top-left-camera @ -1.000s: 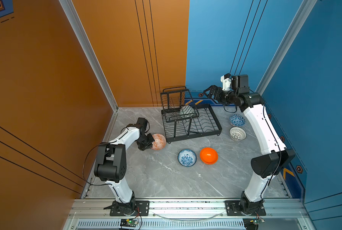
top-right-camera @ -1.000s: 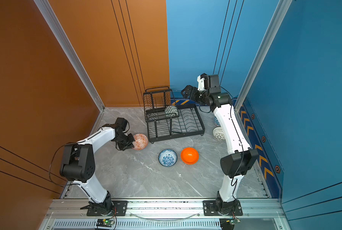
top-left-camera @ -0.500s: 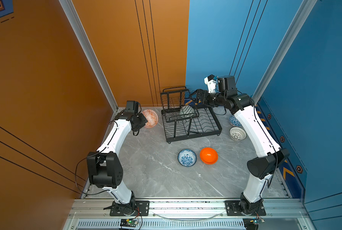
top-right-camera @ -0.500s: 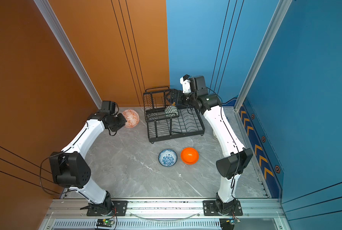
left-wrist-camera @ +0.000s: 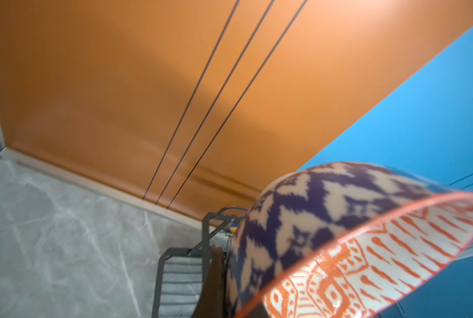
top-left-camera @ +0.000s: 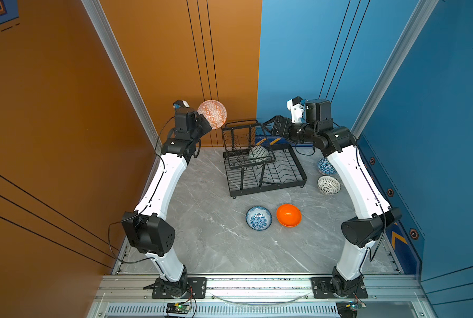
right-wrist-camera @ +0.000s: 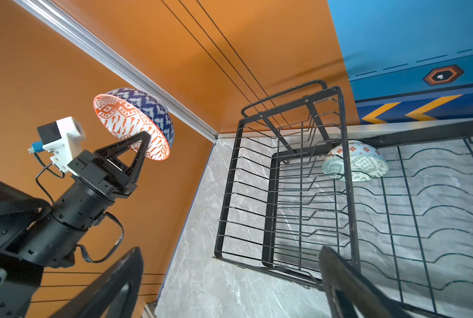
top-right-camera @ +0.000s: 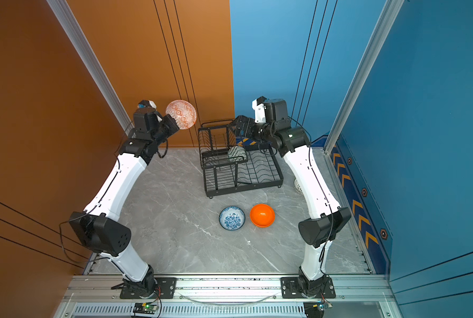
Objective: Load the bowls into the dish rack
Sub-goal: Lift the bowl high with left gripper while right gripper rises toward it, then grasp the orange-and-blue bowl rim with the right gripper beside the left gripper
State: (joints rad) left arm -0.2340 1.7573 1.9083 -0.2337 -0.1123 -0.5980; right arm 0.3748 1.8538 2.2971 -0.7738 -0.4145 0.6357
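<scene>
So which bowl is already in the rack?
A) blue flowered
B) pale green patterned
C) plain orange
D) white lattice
B: the pale green patterned bowl leans on its side inside the rack.

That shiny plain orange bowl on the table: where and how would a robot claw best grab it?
By its rim, from above: the orange bowl sits mouth up, so one finger can slip inside the wall and one outside. Probably pinch the side away from the blue floral bowl, which lies close beside it.
</scene>
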